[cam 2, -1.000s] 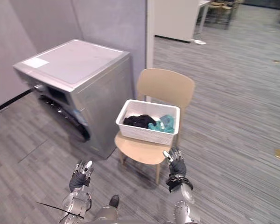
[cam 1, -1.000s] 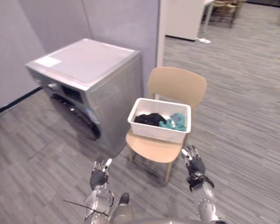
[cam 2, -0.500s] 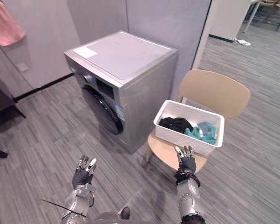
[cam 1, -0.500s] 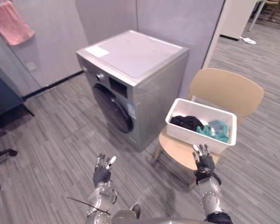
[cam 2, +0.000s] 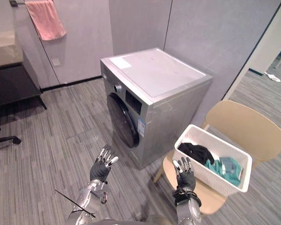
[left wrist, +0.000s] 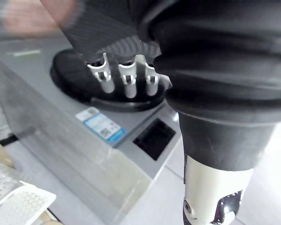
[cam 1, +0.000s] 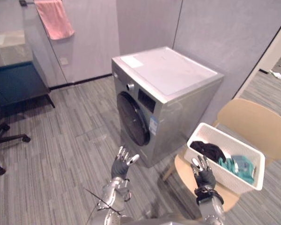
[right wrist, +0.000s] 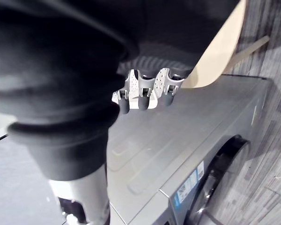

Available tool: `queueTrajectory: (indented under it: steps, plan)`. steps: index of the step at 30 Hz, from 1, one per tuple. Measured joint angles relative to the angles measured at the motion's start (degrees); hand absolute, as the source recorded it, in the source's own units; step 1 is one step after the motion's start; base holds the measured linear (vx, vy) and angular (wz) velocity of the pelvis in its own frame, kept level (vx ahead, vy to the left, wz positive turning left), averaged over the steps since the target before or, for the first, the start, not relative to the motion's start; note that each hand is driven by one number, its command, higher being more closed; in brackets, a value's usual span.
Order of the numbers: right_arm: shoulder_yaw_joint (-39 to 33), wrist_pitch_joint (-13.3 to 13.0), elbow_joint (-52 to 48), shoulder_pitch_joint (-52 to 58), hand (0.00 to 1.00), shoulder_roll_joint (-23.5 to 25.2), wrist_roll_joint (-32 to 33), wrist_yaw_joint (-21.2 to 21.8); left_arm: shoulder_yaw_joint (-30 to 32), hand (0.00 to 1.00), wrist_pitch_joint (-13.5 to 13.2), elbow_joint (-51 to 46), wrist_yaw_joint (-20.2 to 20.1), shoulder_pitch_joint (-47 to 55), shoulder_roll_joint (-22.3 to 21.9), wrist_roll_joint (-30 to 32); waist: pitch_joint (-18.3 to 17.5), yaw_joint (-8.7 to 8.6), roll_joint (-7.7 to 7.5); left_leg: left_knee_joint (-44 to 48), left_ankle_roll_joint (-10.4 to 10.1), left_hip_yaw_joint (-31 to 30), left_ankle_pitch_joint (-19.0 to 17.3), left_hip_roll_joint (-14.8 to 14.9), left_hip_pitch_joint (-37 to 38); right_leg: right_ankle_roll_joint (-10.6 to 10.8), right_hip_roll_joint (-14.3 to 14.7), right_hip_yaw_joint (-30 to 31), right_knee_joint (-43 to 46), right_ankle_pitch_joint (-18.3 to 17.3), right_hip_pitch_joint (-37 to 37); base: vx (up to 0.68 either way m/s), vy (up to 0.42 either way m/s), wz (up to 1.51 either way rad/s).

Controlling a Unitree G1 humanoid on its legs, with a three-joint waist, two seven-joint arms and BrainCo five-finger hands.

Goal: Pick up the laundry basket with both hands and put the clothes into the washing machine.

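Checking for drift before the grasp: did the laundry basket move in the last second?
No. The laundry basket still sits on the chair seat beside the washing machine. The camera has swung left, so the whole view shifted, not the basket.

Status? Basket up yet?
Done: nothing. The laundry basket sits on the chair, clothes inside; the washing machine door looks shut. In hand: nothing; left hand and right hand are open, short of the basket. Left: grip basket both-handed, lift, open door, load clothes.
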Motion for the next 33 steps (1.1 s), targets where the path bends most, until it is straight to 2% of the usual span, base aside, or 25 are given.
queueTrajectory:
  steps: [1, 2, 3, 4, 5, 6, 7, 9, 10, 11, 12, 13, 15, 16, 17, 18, 19, 20, 21, 22, 23, 24, 27, 31, 33]
  plan:
    - [-0.27, -0.49, -0.17, -0.13, 0.00, 0.03, 0.10, -0.04, -0.31, 0.00, -0.05, -0.36, -0.01, 0.00, -0.07, -0.04, 0.03, -0.26, 1.04, 7.42, -1.90, 0.24, -0.77, 0.12, -2.51, -0.55, 0.78, -1.20, -0.20, 0.20, 0.82, 0.34, -0.156, 0.56]
    - [-0.20, -1.31, -0.61, -0.69, 0.00, -0.03, 1.07, -0.14, -0.53, 0.00, -0.19, -1.25, -0.14, 0.16, -0.68, -0.29, 1.09, -1.01, 3.30, 23.49, -6.49, 0.12, 0.95, 0.73, -7.23, -1.45, 3.20, -2.17, -0.65, -0.36, 2.84, 0.29, -0.126, 0.37]
    - [0.34, -1.29, -0.87, -0.98, 0.00, -0.08, 1.49, -0.23, -0.19, 0.00, -0.11, -1.24, -0.14, 0.20, -1.46, -0.55, 2.07, -0.33, 4.89, 35.20, -8.76, 0.34, 2.57, 2.19, -11.00, -2.27, 5.06, -2.02, -1.05, -0.37, 5.17, 0.33, -0.138, 0.14]
    - [0.70, -1.25, -0.86, -1.02, 0.00, -0.09, 1.58, -0.31, -0.07, 0.00, -0.10, -1.24, -0.13, 0.19, -1.56, -0.57, 2.21, 0.37, 5.08, 38.03, -8.53, 0.64, 2.52, 2.99, -12.47, -2.30, 5.42, -1.70, -1.06, -0.40, 5.82, 0.25, -0.094, -0.31]
    - [1.69, -1.21, -0.86, -1.27, 0.00, -0.13, 1.56, -0.66, 0.35, 0.00, -0.07, -1.20, -0.11, 0.19, -1.48, -0.58, 2.35, 1.82, 4.75, 40.09, -8.38, 1.29, 2.46, 4.92, -15.37, -1.98, 5.57, -0.94, -1.06, -0.56, 6.90, 0.24, -0.080, -0.56]
    - [2.34, -1.21, -0.88, -2.17, 0.00, -0.19, 1.57, -1.55, 1.62, 0.00, -0.05, -0.95, 0.04, 0.19, -1.49, -0.50, 2.73, 2.64, 3.84, 36.55, -7.38, 2.32, 1.93, 7.65, -17.80, -1.52, 5.38, 0.66, -1.47, -0.83, 8.24, 0.24, -0.065, -0.67]
    - [2.48, -1.26, -1.05, -3.23, 0.00, -0.20, 1.59, -2.11, 2.40, 0.00, 0.19, -0.65, 0.26, 0.20, -1.47, -0.49, 2.88, 3.20, 3.03, 27.62, -5.87, 3.61, 1.11, 10.48, -18.73, -0.85, 4.76, 1.69, -2.95, -1.22, 9.65, 0.24, -0.044, -0.52]
    - [1.90, -1.62, -1.82, -4.03, 0.00, -0.23, 1.62, -2.62, 2.45, 0.00, 0.23, -0.50, 0.28, 0.21, -1.58, -0.49, 2.76, 3.16, 2.88, 12.10, -6.37, 5.31, 1.41, 13.63, -17.38, -0.08, 3.98, 2.31, -4.40, -1.90, 10.99, 0.20, 0.043, -0.28]
    - [1.15, -1.87, -2.51, -4.10, 0.00, -0.27, 1.49, -2.71, 2.45, 0.00, 0.24, -0.44, 0.36, 0.34, -1.70, -0.45, 2.68, 3.20, 2.91, 2.75, -9.53, 6.27, 3.19, 14.72, -15.20, 0.47, 3.22, 3.15, -4.27, -2.91, 12.12, 0.32, 0.181, -0.39]
    - [1.13, -1.74, -2.51, -4.22, 0.00, -0.35, 0.92, -2.77, 2.27, 0.00, 0.25, -0.43, 0.30, 1.24, -1.57, -0.47, 2.47, 3.31, 2.70, -1.95, -12.28, 9.12, 5.37, 15.41, -12.92, 2.06, 2.08, 4.69, -2.86, -3.94, 13.14, 0.35, 0.225, -0.46]
    - [1.16, -1.56, -2.52, -4.31, 0.00, -0.27, 0.43, -2.77, 2.23, 0.00, 0.28, -0.46, 0.21, 1.89, -1.44, -0.40, 2.25, 3.34, 2.63, -3.71, -11.12, 11.14, 6.97, 15.42, -11.62, 2.70, 1.50, 5.57, -2.24, -4.30, 13.59, 0.46, 0.366, -0.68]
    - [1.55, -1.36, -2.40, -4.61, 0.00, -0.25, -0.65, -2.82, 2.16, 0.00, 0.29, -0.57, -0.13, 3.17, -1.19, -0.35, 1.16, 3.46, 2.20, -5.63, -9.84, 13.63, 11.79, 14.71, -10.10, 4.37, 0.15, 7.33, -1.21, -5.25, 13.59, 0.38, 0.332, -0.64]
    - [2.69, -1.02, -2.06, -6.55, 0.00, -0.28, -1.74, -2.92, 2.41, 0.00, 0.28, -0.80, -0.95, 3.99, -0.11, -0.27, -0.26, 4.36, -0.11, -5.52, -7.37, 18.24, 11.87, 13.33, -8.41, 6.61, -2.26, 11.11, 0.40, -5.29, 12.96, 0.36, 0.295, -0.70]
    - [2.67, -0.99, -1.90, -7.54, 0.00, -0.44, -2.16, -2.92, 2.71, 0.00, 0.25, -0.87, -0.95, 3.75, 0.07, -0.23, -0.13, 4.86, 0.10, -5.76, -6.78, 18.86, 11.54, 13.89, -8.05, 7.63, -2.30, 12.61, 2.65, -5.01, 11.42, 0.27, 0.235, -0.80]
    - [3.92, -0.81, -1.46, -9.68, 0.00, -0.78, -3.57, -2.87, 3.60, 0.00, 0.16, -0.93, -0.95, 3.68, 0.09, -0.17, -0.01, 5.30, 0.48, -7.01, -6.66, 20.06, 11.47, 14.48, -6.25, 7.38, -3.39, 13.33, 2.11, -6.81, 10.53, 0.17, 0.218, -0.72]
    - [4.86, -0.81, -1.46, -10.96, 0.00, -0.59, -4.38, -2.43, 4.04, 0.00, 0.05, -0.94, -0.97, 3.64, -0.07, -0.15, -0.31, 5.58, 0.50, -7.93, -6.65, 20.70, 11.47, 14.60, -5.21, 8.16, -5.06, 13.27, -1.08, -7.05, 10.65, 0.14, 0.227, -0.64]
    - [6.01, -0.82, -1.24, -12.53, 0.00, -0.57, -6.00, -2.28, 4.02, 0.00, -0.23, -0.94, -1.12, 3.25, 0.00, -0.14, -0.62, 5.94, 0.29, -8.33, -6.64, 21.13, 11.46, 14.41, -4.94, 9.03, -7.35, 13.09, -6.01, -5.98, 10.69, 0.07, 0.145, -0.29]
    - [6.30, -0.82, -0.82, -13.38, 0.00, -0.59, -6.35, -2.27, 4.01, 0.00, -0.32, -0.94, -1.20, 2.82, 0.03, -0.13, -0.74, 5.92, -0.03, -8.33, -6.62, 21.07, 11.44, 14.18, -5.09, 8.71, -8.26, 12.89, -8.25, -4.56, 10.69, 0.03, 0.049, 0.10]
    - [6.24, -0.91, -0.28, -13.91, 0.00, -0.55, -7.98, -2.73, 4.00, 0.00, -0.35, -1.03, -1.59, 1.97, 0.41, -0.13, -0.92, 5.69, -1.21, -8.48, -6.70, 20.40, 11.37, 13.06, -5.81, 8.14, -10.09, 12.25, -10.83, 1.25, 10.59, 0.01, -0.040, 0.64]
    - [5.35, -0.90, 0.91, -13.90, 0.00, -0.90, -9.01, -2.67, 3.93, 0.00, -0.34, -1.01, -1.95, 1.55, 0.86, 0.04, -1.20, 4.68, -1.91, -8.87, -6.73, 18.18, 11.19, 12.09, -6.73, 9.32, -10.94, 10.75, -11.53, 1.31, 11.15, 0.00, -0.070, 0.83]
    - [5.41, -0.66, 1.16, -13.90, 0.00, -1.62, -9.89, -2.68, 3.73, 0.00, -0.33, -1.04, -2.11, 1.34, 0.91, 0.10, -1.31, 4.69, -1.91, -9.16, -6.82, 16.99, 11.16, 12.06, -7.05, 9.30, -10.75, 9.34, -12.19, 1.30, 11.52, -0.08, -0.125, 1.01]
    - [5.64, -0.57, 1.02, -13.92, 0.00, -3.08, -11.52, -2.93, 3.67, 0.00, -0.38, -1.13, -2.16, 1.45, 0.78, 0.15, -1.38, 4.86, -0.84, -10.41, -7.46, 14.89, 11.57, 12.07, -8.24, 9.07, -10.26, 6.63, -13.18, 1.27, 11.48, -0.10, -0.110, 0.72]
    - [5.83, -0.91, -0.81, -13.09, 0.00, -4.35, -14.49, -3.72, 3.62, 0.00, -0.34, -1.13, -2.15, 2.76, 0.81, 0.16, -1.82, 4.77, 0.24, -12.90, -8.51, 12.41, 13.44, 11.83, -9.83, 8.53, -9.41, 3.84, -13.44, 1.60, 9.81, -0.13, -0.088, 0.57]
    - [9.87, 0.04, -8.01, -6.49, 0.00, -5.50, -19.96, -3.33, 3.46, 0.00, -0.22, -3.36, -2.12, 4.08, 0.68, 0.25, -2.19, 5.04, -0.09, -17.26, -9.42, 10.61, 17.06, 12.64, -10.94, 7.42, -8.25, 1.84, -14.65, 2.56, 7.99, -0.04, -0.088, 0.22]
    - [13.24, 0.30, -9.72, -2.74, 0.00, -5.52, -22.04, -1.65, 3.07, 0.00, -0.20, -3.39, -2.10, 4.07, 0.68, 0.38, -2.24, 4.97, -0.21, -17.31, -9.83, 10.61, 17.34, 12.89, -10.94, 7.31, -7.84, 2.01, -14.50, 2.68, 7.88, 0.04, -0.062, -0.06]
